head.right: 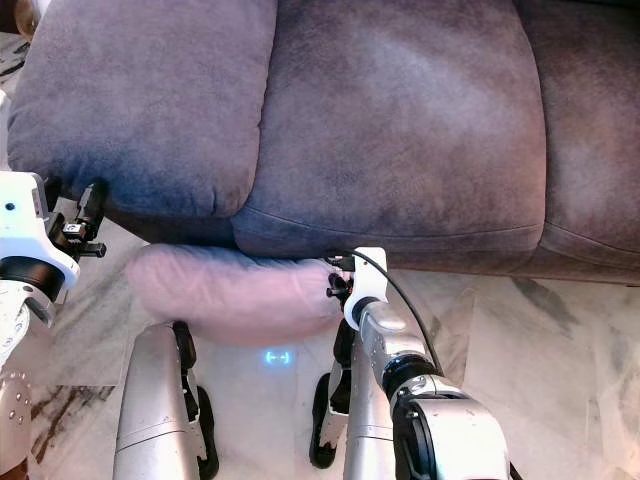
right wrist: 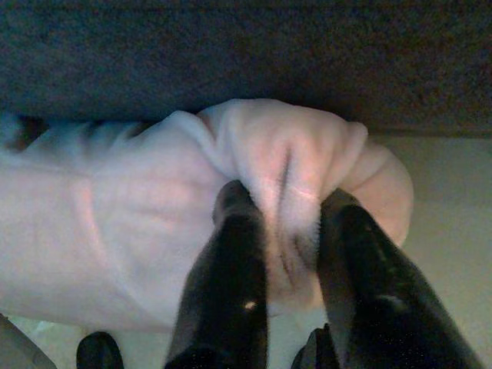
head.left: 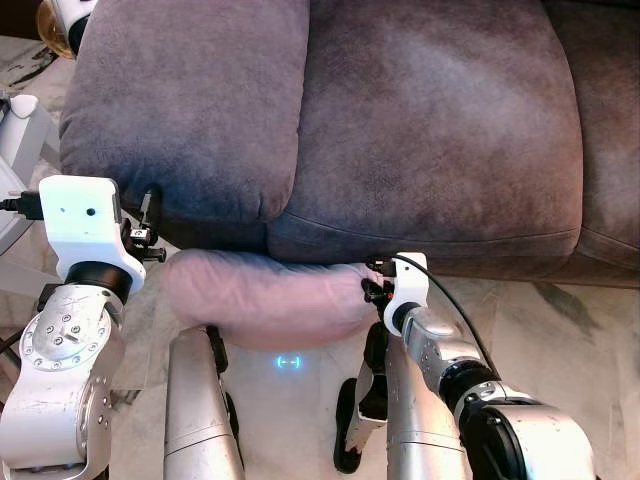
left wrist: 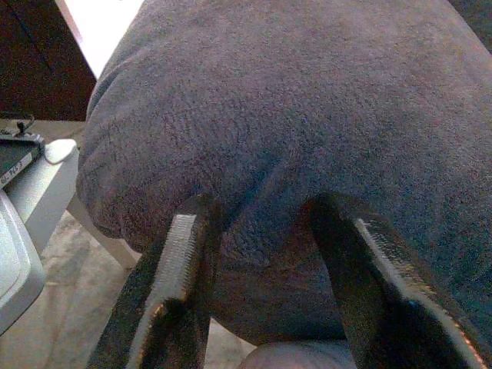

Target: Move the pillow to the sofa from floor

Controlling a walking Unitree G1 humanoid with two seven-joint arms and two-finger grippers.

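Note:
A pale pink pillow lies along the foot of the dark grey-purple sofa, just below the seat cushions. My right gripper is shut on a fold of fabric at the right end of the pillow. Beside the pillow's left end, under the left cushion's front edge, is my left gripper. In the left wrist view its fingers stand open against the cushion with nothing between them.
Marble floor spreads in front of the sofa. My own legs stand close under the pillow. A white piece of furniture stands at the far left beside the sofa's arm.

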